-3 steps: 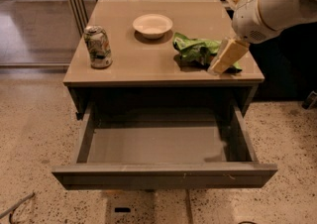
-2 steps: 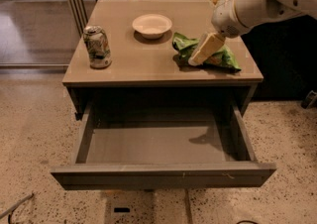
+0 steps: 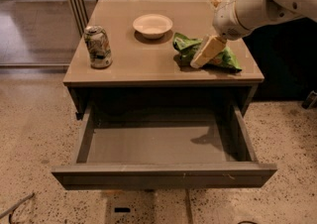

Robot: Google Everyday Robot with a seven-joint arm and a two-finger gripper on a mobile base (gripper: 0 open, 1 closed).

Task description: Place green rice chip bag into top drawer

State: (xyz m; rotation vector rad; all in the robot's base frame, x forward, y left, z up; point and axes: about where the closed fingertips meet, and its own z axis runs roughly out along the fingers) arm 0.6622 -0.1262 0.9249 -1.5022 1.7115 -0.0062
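Observation:
The green rice chip bag [image 3: 225, 58] lies crumpled on the right side of the tan table [image 3: 143, 59]. My gripper [image 3: 204, 55] hangs from the white arm that enters at the upper right. Its tan fingers point down and left and rest over the middle of the bag, hiding part of it. The top drawer [image 3: 163, 176] is pulled wide open below the table top, and nothing lies inside it.
A white bowl [image 3: 152, 25] sits at the back middle of the table. A green-and-white can [image 3: 97, 46] stands at the left. Speckled floor surrounds the table. A metal door frame stands at the back left.
My arm has swung left from the table's right edge, and the gripper now sits over the middle of the bag. The bag, bowl, can and drawer have not moved.

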